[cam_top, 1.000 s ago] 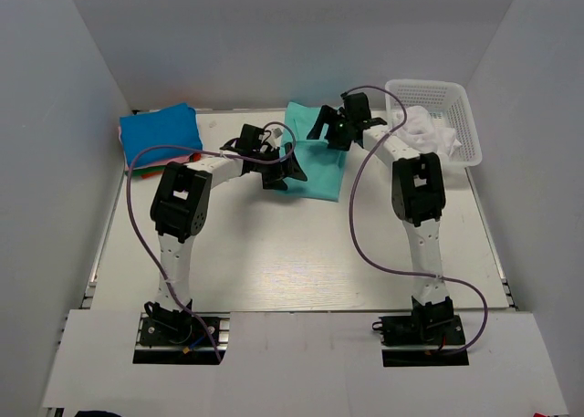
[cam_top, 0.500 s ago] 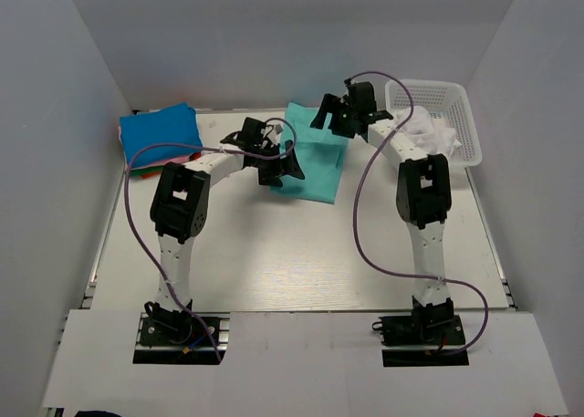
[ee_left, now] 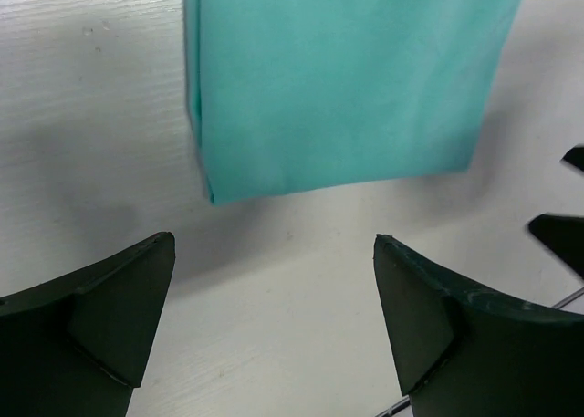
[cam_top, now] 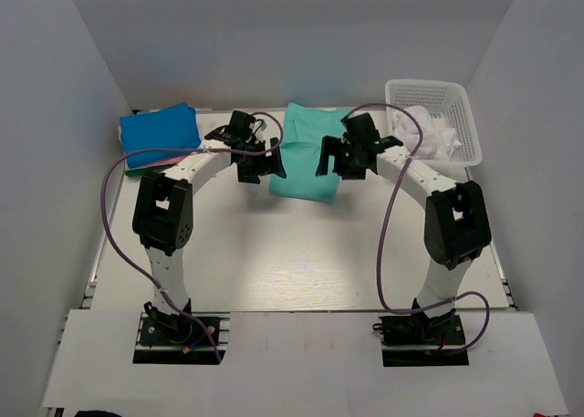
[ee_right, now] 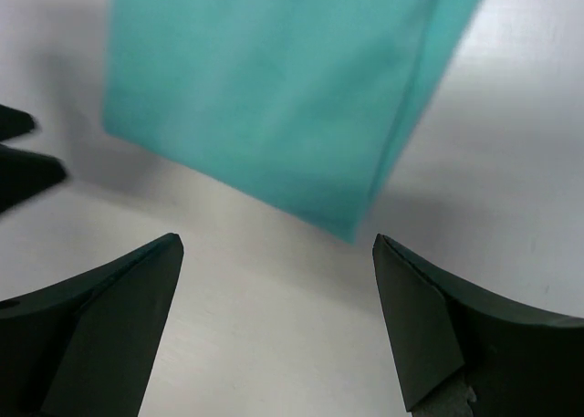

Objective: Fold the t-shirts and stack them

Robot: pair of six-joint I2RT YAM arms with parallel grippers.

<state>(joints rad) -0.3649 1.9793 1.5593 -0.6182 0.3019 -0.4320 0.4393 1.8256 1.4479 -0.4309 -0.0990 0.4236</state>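
Observation:
A teal-green t-shirt lies folded into a long flat strip at the middle back of the table. My left gripper hovers open and empty at its near left corner. My right gripper hovers open and empty at its near right corner. In the left wrist view the shirt's near end lies just beyond my open gripper. In the right wrist view the shirt lies just beyond my open gripper. A folded bright blue t-shirt tops a stack at the back left, with pink showing under it.
A white plastic lattice basket stands at the back right and holds a crumpled white shirt. Grey walls close in the left, back and right sides. The other gripper's fingertips show at the edge of each wrist view.
The right gripper came from the shirt's far end to its near right corner. The left gripper drew off the shirt to the left. The shirt now lies flat and uncovered.

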